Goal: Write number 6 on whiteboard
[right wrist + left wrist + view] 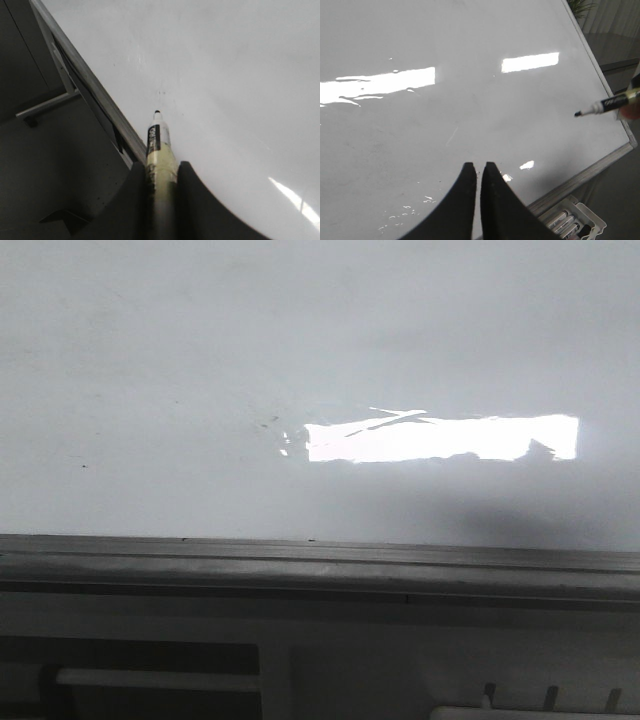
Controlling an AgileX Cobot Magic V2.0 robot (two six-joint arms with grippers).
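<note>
Right gripper (pixel 162 172) clamps the marker (pixel 159 140), tip hovering off the blank whiteboard (pixel 225 75), left gripper (pixel 479 175) pinched empty — no 6 yet, next touch down.

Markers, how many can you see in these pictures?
About 4: one marker held in the right claw over the whiteboard, and about three more markers lying in a tray beside the board's frame. Others there may be hidden.

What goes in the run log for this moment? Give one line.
whiteboard: blank, no 6 | right tool: shut on marker, tip uncapped, above board | left tool: shut, empty
</note>
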